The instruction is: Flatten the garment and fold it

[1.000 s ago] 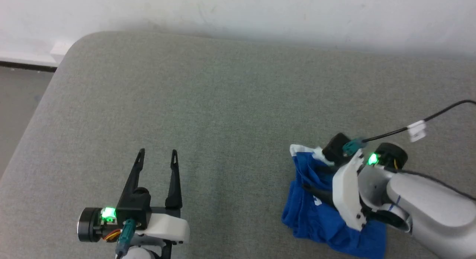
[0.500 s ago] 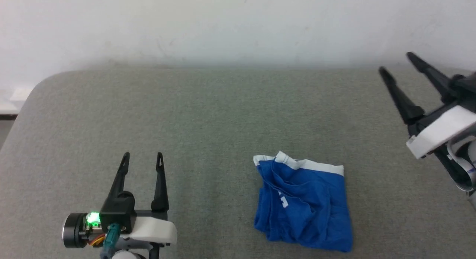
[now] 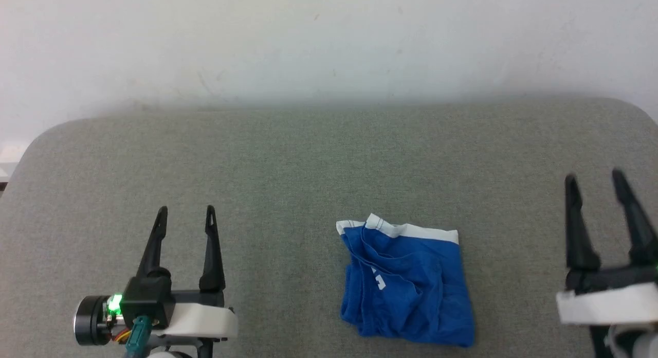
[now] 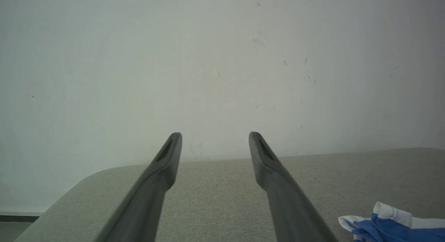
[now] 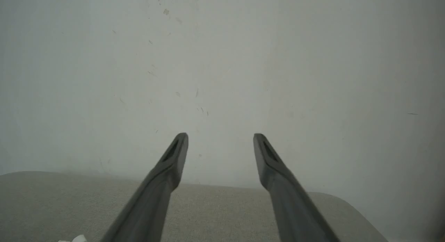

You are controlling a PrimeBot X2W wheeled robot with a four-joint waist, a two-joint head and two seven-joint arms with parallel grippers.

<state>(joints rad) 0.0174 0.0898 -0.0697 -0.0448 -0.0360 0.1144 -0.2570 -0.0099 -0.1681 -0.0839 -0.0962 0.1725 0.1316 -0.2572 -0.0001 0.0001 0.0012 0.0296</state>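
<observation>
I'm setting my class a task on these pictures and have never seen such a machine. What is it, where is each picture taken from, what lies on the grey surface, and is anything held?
It is a robot with two arms, each ending in a gripper with two long dark fingers. The head view looks down from a camera on its head: the left gripper is at the lower left, the right gripper at the lower right. The other two come from cameras on the wrists, each looking along that arm's own fingers towards the white wall. On the grey fabric surface lie rumpled blue shorts with a white band, between the grippers, touching neither. Both grippers are open and hold nothing.
</observation>
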